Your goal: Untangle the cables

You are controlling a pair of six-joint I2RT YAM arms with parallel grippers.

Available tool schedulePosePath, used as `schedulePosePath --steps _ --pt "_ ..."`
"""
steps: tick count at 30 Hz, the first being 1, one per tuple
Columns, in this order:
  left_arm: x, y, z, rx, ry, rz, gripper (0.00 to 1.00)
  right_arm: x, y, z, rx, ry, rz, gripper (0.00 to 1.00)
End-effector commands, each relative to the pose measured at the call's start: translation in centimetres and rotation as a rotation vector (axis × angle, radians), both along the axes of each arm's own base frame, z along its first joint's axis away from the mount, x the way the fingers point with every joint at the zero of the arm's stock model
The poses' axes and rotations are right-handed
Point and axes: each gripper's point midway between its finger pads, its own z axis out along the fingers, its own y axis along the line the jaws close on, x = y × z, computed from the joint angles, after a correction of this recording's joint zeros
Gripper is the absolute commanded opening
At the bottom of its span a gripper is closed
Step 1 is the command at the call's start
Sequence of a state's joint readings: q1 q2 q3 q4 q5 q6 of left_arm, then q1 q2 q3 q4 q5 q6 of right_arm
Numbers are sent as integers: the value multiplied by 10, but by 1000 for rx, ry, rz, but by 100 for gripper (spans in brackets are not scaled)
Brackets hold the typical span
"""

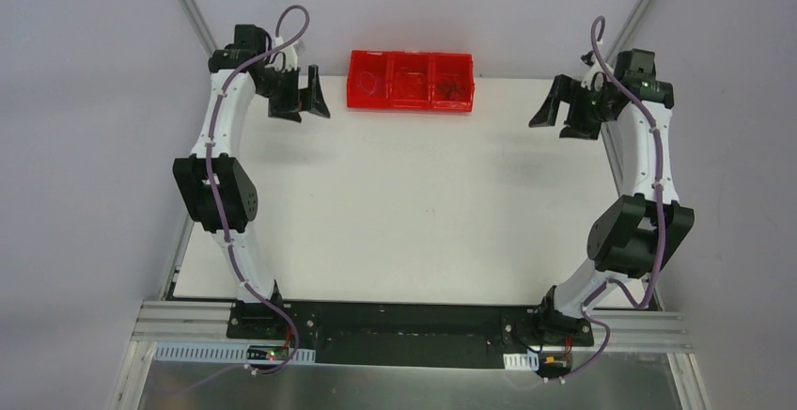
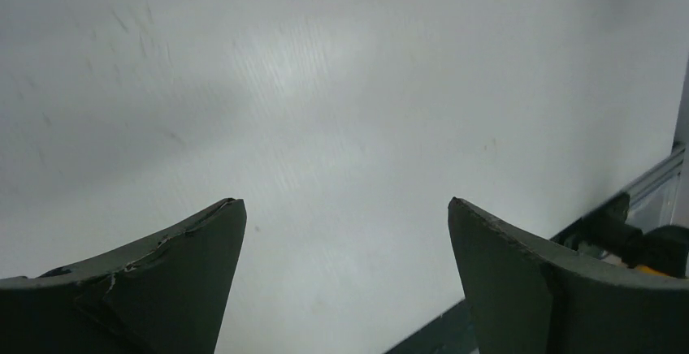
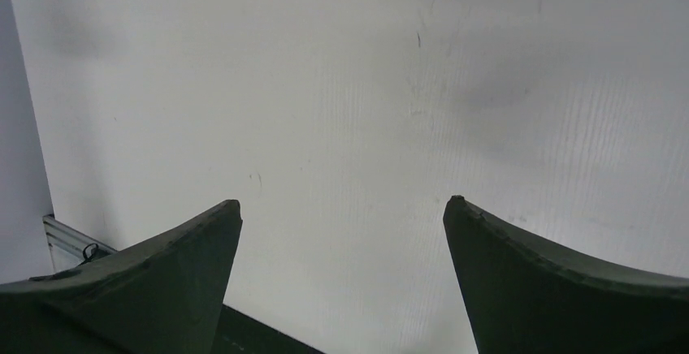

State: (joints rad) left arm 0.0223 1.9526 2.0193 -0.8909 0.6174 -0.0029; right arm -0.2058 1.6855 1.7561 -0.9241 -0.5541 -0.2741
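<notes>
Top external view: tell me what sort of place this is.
Probably a robotics lab test cell: left arm and right arm on an aluminium-rail base beside a white table, a red three-compartment tray at its far edge, plain grey panels around.

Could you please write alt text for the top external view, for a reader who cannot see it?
A red three-compartment tray holding small coils of thin cable sits at the far edge of a white table. The left gripper and right gripper hang open and empty on either side of it.
</notes>
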Motion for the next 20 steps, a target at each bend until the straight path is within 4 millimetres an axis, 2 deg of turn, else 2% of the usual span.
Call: schedulePosePath --steps 1,3,8,11,16,20 --pt "-97 7 -20 143 254 -140 99 -51 -6 -28 -1 202 -6 99" --pt "-111 15 -35 187 284 -126 99 -61 -2 -41 23 249 -4 99" --pt "-133 28 -72 253 312 -66 99 -64 7 -72 72 288 -50 99" --pt "-145 29 -87 255 333 -32 99 -73 15 -92 62 315 -77 98" --pt "-146 29 -94 245 311 34 99 -83 26 -105 28 293 -70 98" --pt "-138 31 -91 245 279 65 99 -87 37 -103 36 281 -45 98"
